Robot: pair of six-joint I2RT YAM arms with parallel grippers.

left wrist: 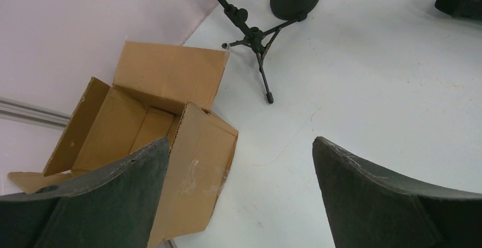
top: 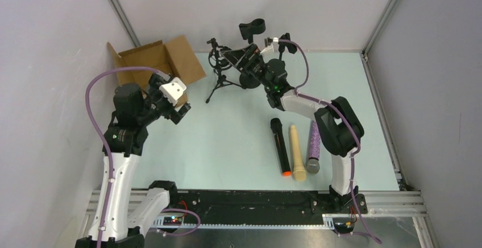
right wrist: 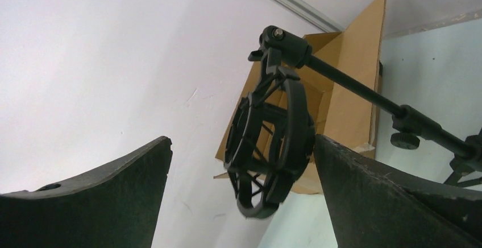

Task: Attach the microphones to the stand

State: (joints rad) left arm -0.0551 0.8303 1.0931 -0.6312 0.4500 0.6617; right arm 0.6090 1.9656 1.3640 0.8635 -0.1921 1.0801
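— At far centre, the right gripper (right wrist: 241, 144)?
— Jaws spread fully, holding nothing. The black ring-shaped shock mount (right wrist: 298, 128) of the black tripod stand (top: 219, 80) sits between them; contact cannot be confirmed.
— Left gripper (left wrist: 241, 145)?
— Equally wide, empty, beside the brown cardboard box (left wrist: 142, 117), far left.
— Microphones?
— Black orange-ended microphone (top: 278, 147), cream microphone (top: 296, 151) and purple glitter microphone (top: 313, 145) lie side by side, near right.

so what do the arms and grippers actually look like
Both arms are white shells with black joints. A purple cable runs along the left arm and another along the right arm. Each wrist carries a white camera block. The gripper fingers are dark, broad and curved, with scuffed edges.
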